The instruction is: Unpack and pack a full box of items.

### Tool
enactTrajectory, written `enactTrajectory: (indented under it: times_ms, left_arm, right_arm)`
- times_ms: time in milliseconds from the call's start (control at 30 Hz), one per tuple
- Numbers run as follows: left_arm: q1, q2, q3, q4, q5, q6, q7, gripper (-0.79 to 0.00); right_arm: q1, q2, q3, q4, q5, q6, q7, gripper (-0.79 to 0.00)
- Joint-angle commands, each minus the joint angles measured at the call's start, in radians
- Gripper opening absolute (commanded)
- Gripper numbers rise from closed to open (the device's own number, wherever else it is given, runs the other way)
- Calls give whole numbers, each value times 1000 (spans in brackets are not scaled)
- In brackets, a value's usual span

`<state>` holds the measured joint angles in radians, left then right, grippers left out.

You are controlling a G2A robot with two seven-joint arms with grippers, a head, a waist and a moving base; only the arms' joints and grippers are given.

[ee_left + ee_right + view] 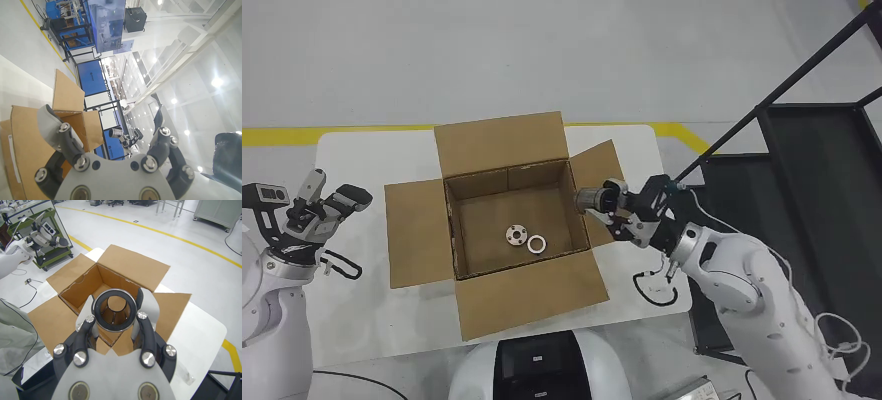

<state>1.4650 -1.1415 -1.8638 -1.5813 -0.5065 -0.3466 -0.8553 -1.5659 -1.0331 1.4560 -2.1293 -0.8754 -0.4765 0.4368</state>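
Note:
An open cardboard box (418, 232) stands in the middle of the white table (362, 310) with all flaps folded out. On its floor lie a metal flange (515, 235) and a white ring (537, 243). My right gripper (604, 203) hangs over the box's right wall, shut on a hollow metal cylinder (115, 310) (589, 198) with a black rim. My left gripper (334, 198) stays over the table's left end, open and holding nothing; its fingers (49, 121) point up past the box (24, 136).
A black rack (802, 180) stands close to the table's right edge. A dark cable loop (654, 290) hangs from the right arm. A person's sleeve (13, 321) shows beside the table.

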Motion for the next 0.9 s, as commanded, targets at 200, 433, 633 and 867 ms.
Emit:
enactTrajectory:
  times_ms: [200,433,633,867]
  left_arm:
    - [0,0,0,0,0,0,0,0]
    - [0,0,0,0,0,0,0,0]
    - [0,0,0,0,0,0,0,0]
    - [0,0,0,0,0,0,0,0]
  right_arm:
    - [94,-14,-140,39,-89,36,-6,-785]
    - [108,-17,-155,49,-95,47,-21,-785]
    - [108,-17,-155,49,-95,47,-21,-785]
    - [108,-17,-155,49,-95,47,-21,-785]
